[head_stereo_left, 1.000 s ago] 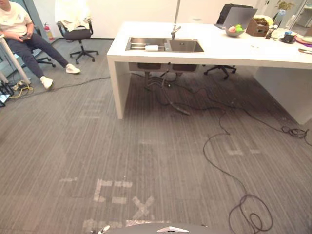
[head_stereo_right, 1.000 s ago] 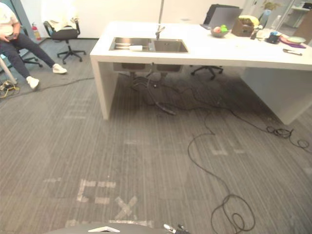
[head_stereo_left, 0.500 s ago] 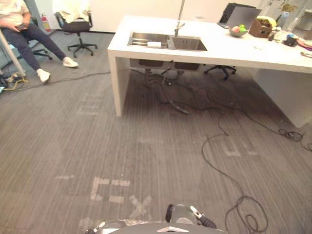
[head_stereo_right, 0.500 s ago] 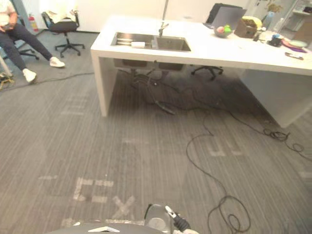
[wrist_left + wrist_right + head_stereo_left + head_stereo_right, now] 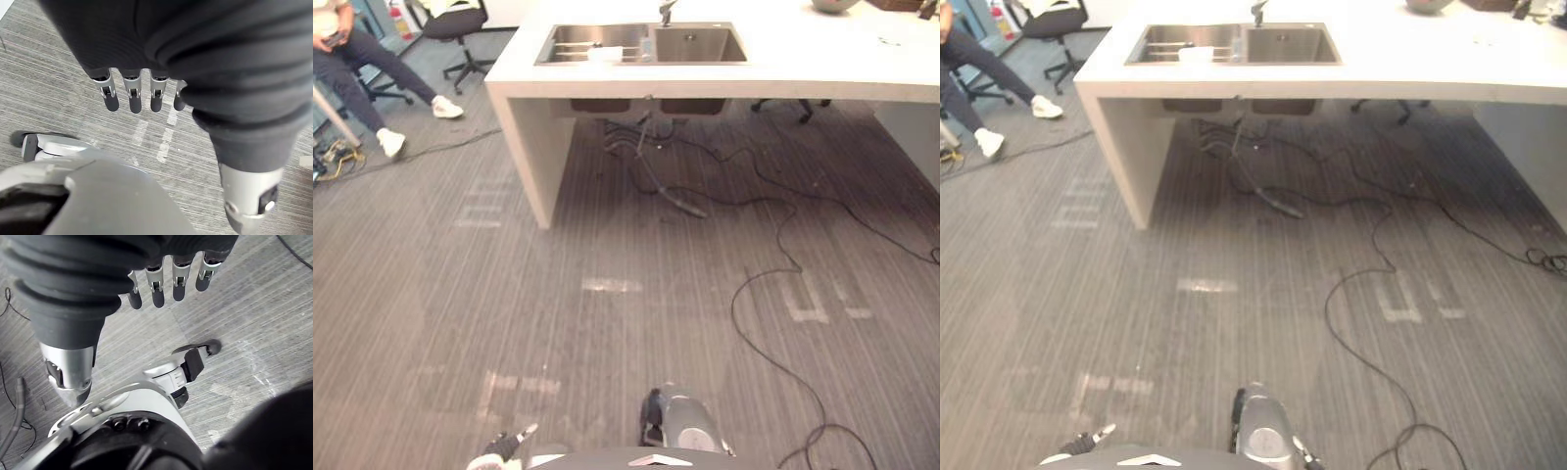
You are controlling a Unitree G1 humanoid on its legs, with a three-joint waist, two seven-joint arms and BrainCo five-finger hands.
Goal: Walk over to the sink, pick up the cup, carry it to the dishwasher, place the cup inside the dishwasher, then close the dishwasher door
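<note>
- Left hand (image 5: 133,95): the arm hangs low, at a tilt. I see the fingers (image 5: 110,95) straight and slightly apart, tips pointing at the grey carpet floor (image 5: 460,323), with the thumb held off to one side.
- Right hand (image 5: 157,291): same pose. The fingers (image 5: 205,274) are straight and loose, hanging over the floor, thumb apart from them.
- Cup (image 5: 604,54): I take the small white thing in the sink (image 5: 700,44) for it. It sits in the left basin, toward the divider, and is too small for me to make out its shape.
- The sink is set into the white counter (image 5: 803,69) near its left end, with the faucet (image 5: 666,10) behind the divider.
- Cup versus fingers: well apart. A wide stretch of carpet and the counter's front edge lie between them.
- Black cables (image 5: 705,186) trail on the floor under the counter.
- A person (image 5: 352,59) sits left of the counter, with an office chair (image 5: 460,24) nearby.
</note>
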